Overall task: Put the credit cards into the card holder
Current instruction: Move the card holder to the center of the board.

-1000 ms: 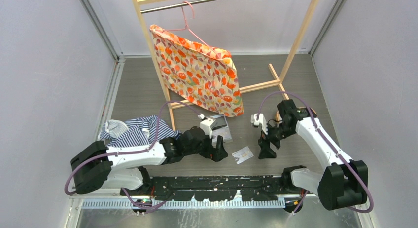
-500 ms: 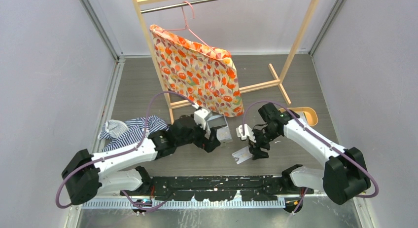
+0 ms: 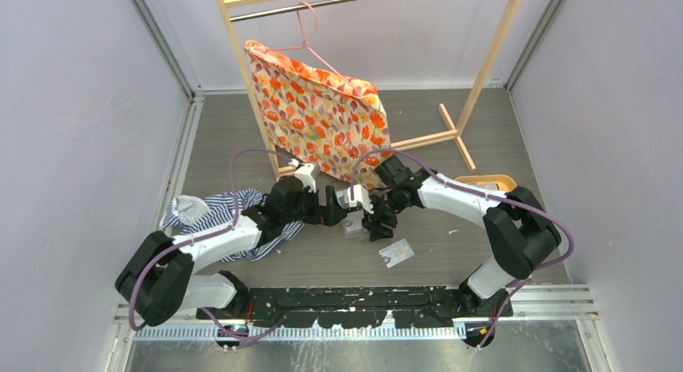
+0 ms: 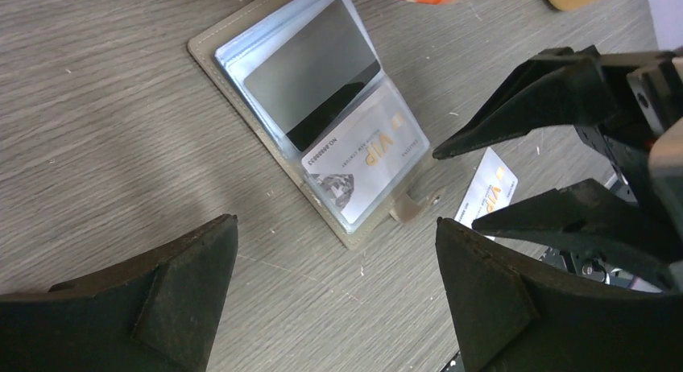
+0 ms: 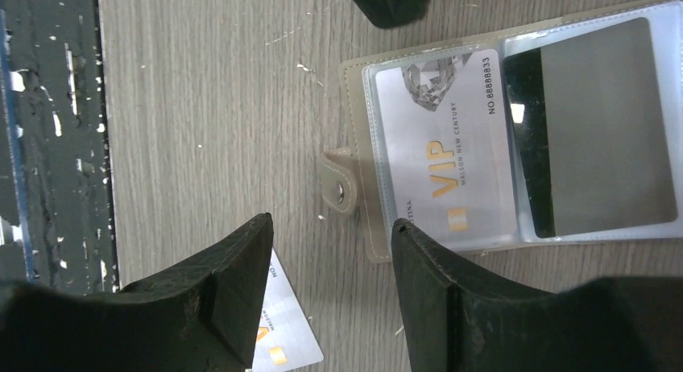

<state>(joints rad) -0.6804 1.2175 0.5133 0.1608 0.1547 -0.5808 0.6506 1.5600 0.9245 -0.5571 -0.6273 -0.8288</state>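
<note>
On the grey wood-grain table (image 4: 113,122) lies the opened taupe folding card holder (image 4: 322,106); left gripper (image 4: 337,223) gapes wide, empty; right gripper (image 5: 332,223) narrower, empty; white printed plastic card (image 5: 283,344) loose nearby.

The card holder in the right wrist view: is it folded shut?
No, the card holder lies open, a white VIP card and a black card showing in its sleeves.

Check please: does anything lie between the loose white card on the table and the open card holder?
Nothing visible does. Only bare table separates the loose white card from the card holder. The right gripper is over that gap, jaws open and empty, not resting between the two.
</note>
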